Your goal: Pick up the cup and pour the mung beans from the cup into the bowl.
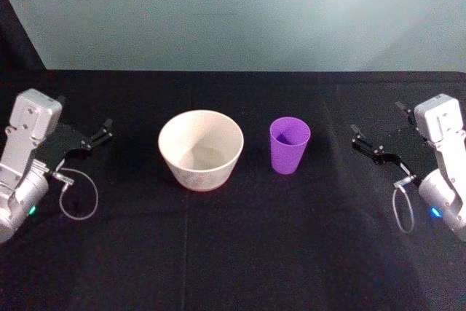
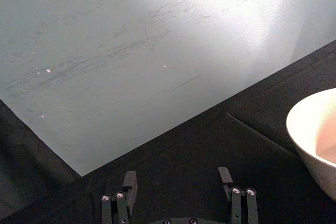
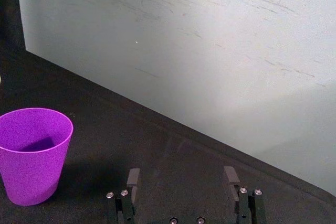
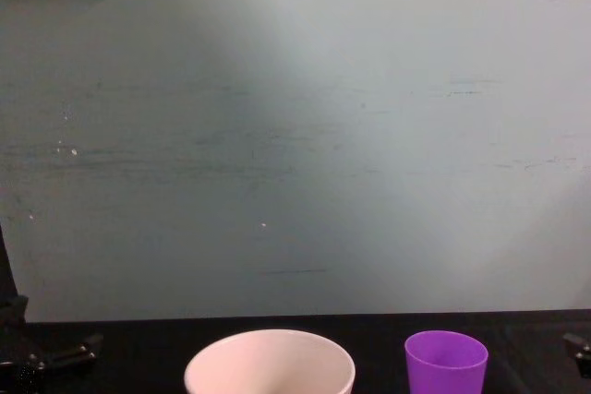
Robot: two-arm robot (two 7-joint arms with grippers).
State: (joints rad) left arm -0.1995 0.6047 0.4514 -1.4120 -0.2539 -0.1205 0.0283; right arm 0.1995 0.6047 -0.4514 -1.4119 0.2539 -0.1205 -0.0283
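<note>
1 pale blue-green wall stands behind 1 table covered in black cloth, the two meeting along a straight line at the far edge.

2 grey robot arms sit at the table's sides, 1 on each. The left gripper is low over the cloth at the far left, well apart from the bowl, its 2 black fingers spread wide and holding nothing. The right gripper is at the far right, well apart from the cup, its 2 fingers likewise spread with nothing between them. Both point inward and toward the wall.

1 wide round cream-pink bowl stands upright near the table's middle, slightly to the left, its mouth facing straight up.

1 small purple plastic tumbler, the cup, stands upright just to the right of the bowl, with a strip of bare cloth between them, so they do not touch. Its long axis is vertical, with the wider mouth up and the narrower base on the cloth. The inside is in shadow, so what it holds cannot be made out.
</note>
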